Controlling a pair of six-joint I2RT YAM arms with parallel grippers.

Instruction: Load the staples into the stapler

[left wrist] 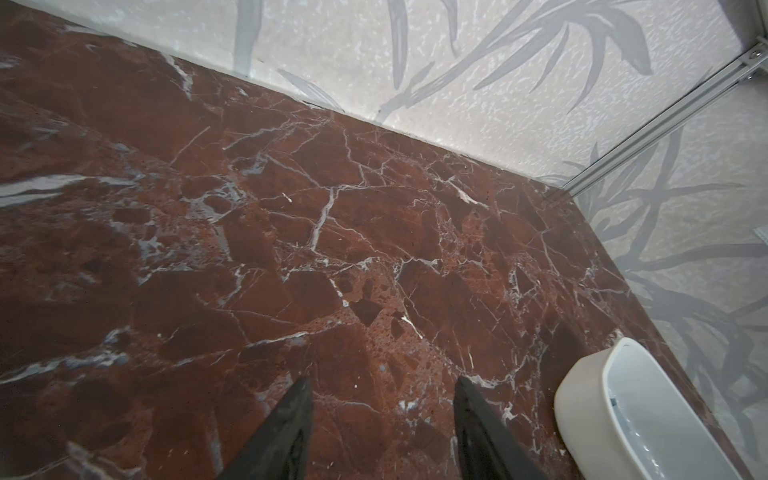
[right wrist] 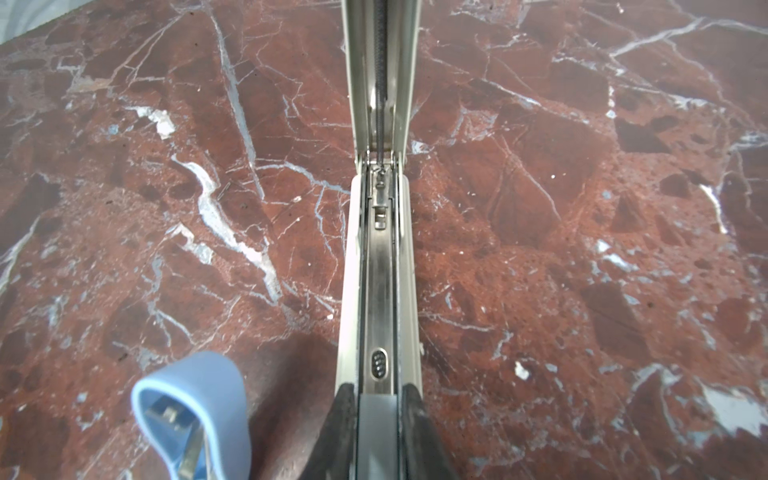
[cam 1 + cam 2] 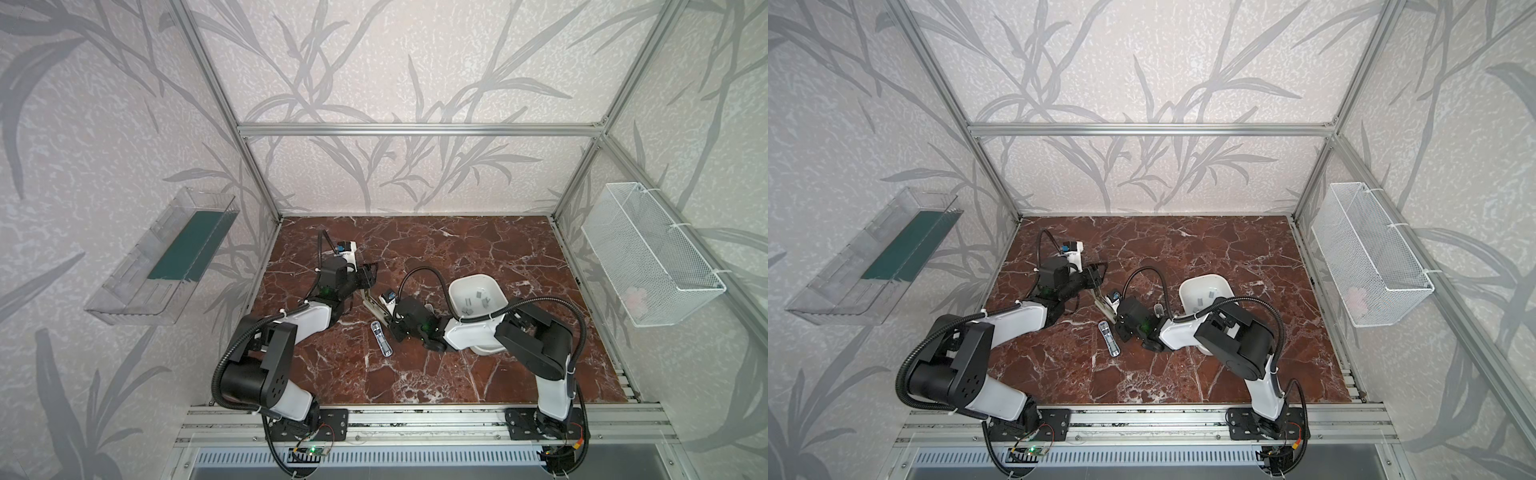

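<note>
The stapler [image 2: 380, 291] lies swung open on the marble, its empty metal channel facing up and its lid [image 2: 380, 62] folded out beyond. My right gripper [image 2: 380, 395] is shut on the channel's near end; in both top views it sits mid-table [image 3: 390, 319] [image 3: 1116, 319]. The staples [image 3: 468, 308] [image 3: 1200, 301], several small grey strips, lie in a white bowl [image 3: 478, 275] behind the right forearm. My left gripper [image 1: 384, 386] hangs open over bare marble, nothing between its fingers, just past the stapler's far end [image 3: 371, 270] [image 3: 1098, 270].
A blue-grey elongated piece [image 3: 381, 338] [image 2: 191, 415] lies on the table beside the right gripper. The bowl's wall [image 1: 582, 399] stands well to the right of the left gripper. A clear bin [image 3: 166, 257] hangs on the left wall, a white wire basket [image 3: 648, 253] on the right.
</note>
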